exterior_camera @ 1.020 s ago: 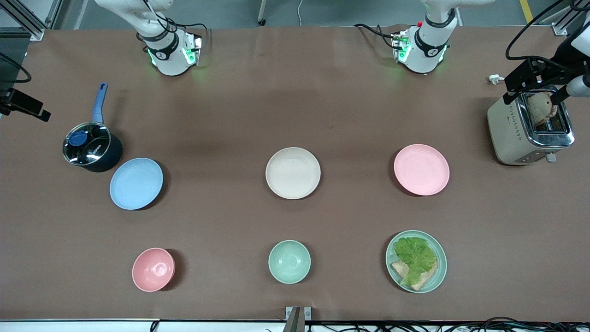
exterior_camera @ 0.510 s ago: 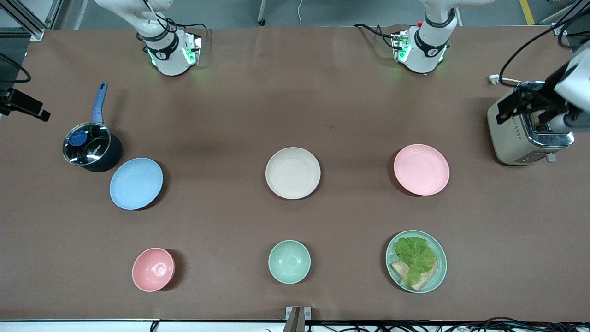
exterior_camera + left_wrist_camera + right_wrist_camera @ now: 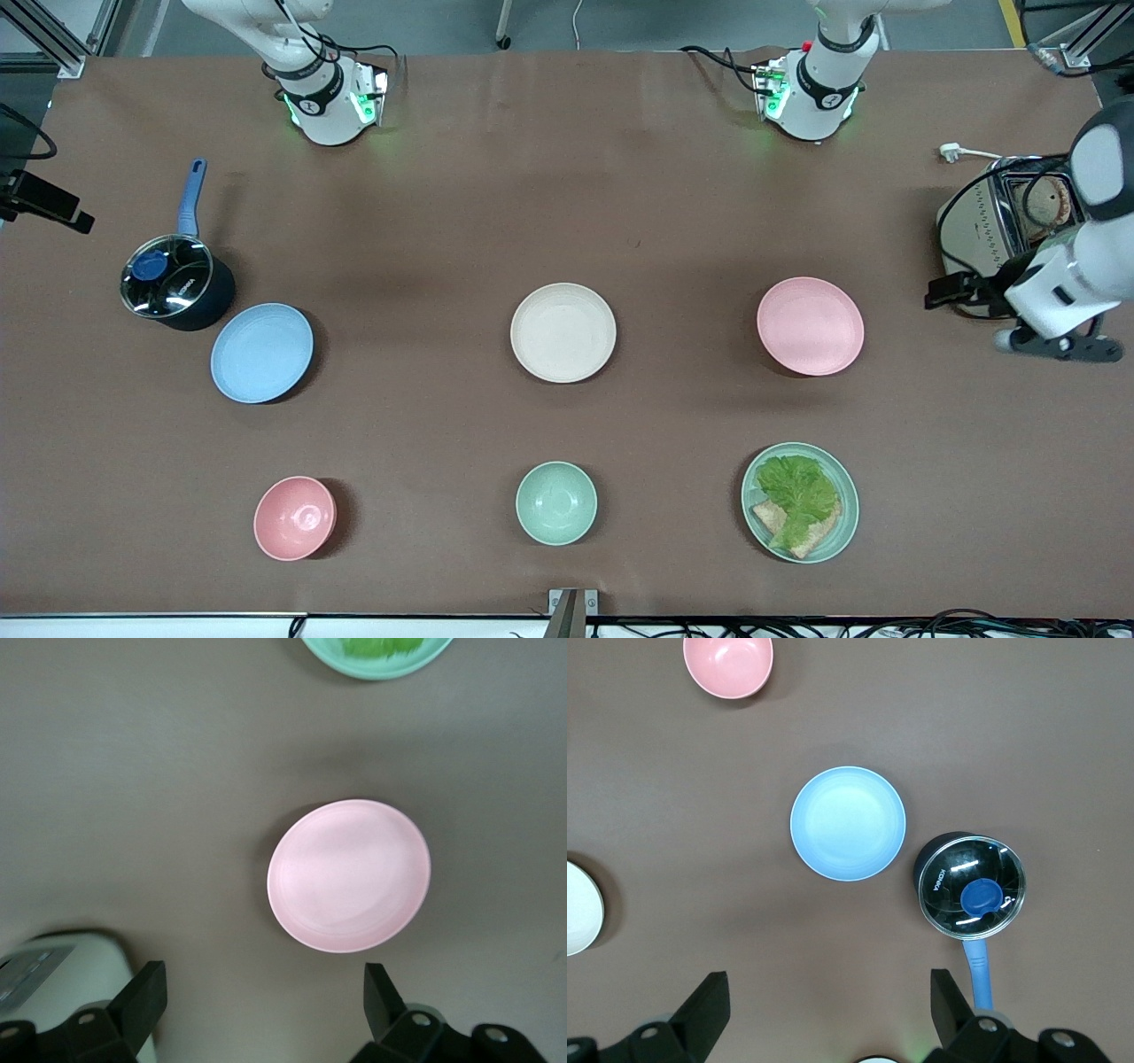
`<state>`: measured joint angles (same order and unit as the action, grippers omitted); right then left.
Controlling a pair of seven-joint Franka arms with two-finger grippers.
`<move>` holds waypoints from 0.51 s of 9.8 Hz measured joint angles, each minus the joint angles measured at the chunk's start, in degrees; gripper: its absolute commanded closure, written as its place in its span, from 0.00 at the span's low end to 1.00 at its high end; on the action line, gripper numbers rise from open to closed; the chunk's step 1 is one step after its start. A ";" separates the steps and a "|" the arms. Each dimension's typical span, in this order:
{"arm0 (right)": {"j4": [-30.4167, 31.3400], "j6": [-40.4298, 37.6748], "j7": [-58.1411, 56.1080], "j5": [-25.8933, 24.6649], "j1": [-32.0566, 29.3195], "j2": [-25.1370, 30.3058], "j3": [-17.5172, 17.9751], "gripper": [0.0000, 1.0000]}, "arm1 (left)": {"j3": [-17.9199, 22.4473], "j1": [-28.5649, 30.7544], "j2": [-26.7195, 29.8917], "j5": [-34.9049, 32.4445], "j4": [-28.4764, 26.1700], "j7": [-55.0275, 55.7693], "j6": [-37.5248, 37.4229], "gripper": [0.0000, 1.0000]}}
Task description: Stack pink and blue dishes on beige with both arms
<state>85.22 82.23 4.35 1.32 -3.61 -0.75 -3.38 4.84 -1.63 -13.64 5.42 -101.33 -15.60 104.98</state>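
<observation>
Front view: the matte beige plate [image 3: 563, 332] lies at the middle of the brown worktop [image 3: 567, 177], with bare surface all round its rim. The pale pink plate [image 3: 810, 325] lies toward the left arm's end, well apart from it; the pale blue plate [image 3: 261, 352] lies toward the right arm's end, its rim just beside a dark saucepan [image 3: 177, 283] with a glass lid. Nearer the camera stand a small pink bowl [image 3: 295, 517], a mint-green bowl [image 3: 556, 502] and a green plate [image 3: 841, 535] carrying lettuce and bread. A shiny toaster [image 3: 1005, 235] stands at the left arm's end, partly covered by the left arm.

Left wrist view: the left gripper [image 3: 264, 992] hangs with fingers spread wide and empty, over bare worktop beside the smooth, round pink plate [image 3: 349, 874].

Right wrist view: the right gripper [image 3: 830, 997] is likewise spread wide and empty, high over the worktop, with the blue plate [image 3: 848, 823] and the saucepan [image 3: 972, 887] below it.
</observation>
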 measured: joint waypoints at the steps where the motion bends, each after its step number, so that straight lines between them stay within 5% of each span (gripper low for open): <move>1: 0.88 1.72 0.00 0.69 -0.36 -0.48 -0.05 0.00 | 0.26 0.13 -2.68 0.81 -2.70 -2.77 3.85 0.02; 5: 13.19 18.80 -4.64 3.54 -2.15 -5.57 -0.21 0.00 | 0.19 -0.01 -13.41 1.07 -5.42 -8.09 8.55 0.27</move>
<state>98.41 101.03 -0.29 4.86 -5.76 -6.31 -3.59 5.04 -1.64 -27.05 6.49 -106.75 -23.69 113.53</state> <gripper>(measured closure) 0.000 0.115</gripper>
